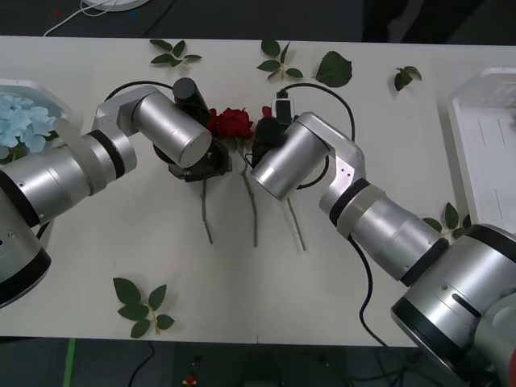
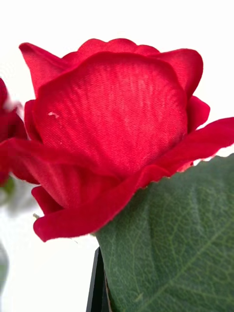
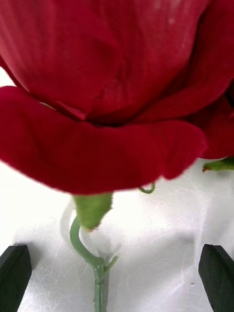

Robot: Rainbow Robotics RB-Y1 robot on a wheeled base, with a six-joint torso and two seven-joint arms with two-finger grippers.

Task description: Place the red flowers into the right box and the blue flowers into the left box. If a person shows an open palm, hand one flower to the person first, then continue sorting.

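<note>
In the middle, three rose stems lie side by side on the white counter (image 1: 81, 266), so the red flowers (image 1: 231, 122) are still unsorted. Both arms reach in over them. The left hand (image 3: 117, 265) is down at one rose, its black fingers (image 3: 14, 270) spread apart on either side of the stem, nothing gripped yet. The right hand (image 1: 266, 137) sits against the rose heads; it is closed. Out at the sides, the blue flowers (image 1: 24, 121) already lie in the left box (image 1: 36, 87), while the right box (image 1: 476, 129) looks empty. I judge the blue half done, red remaining.
</note>
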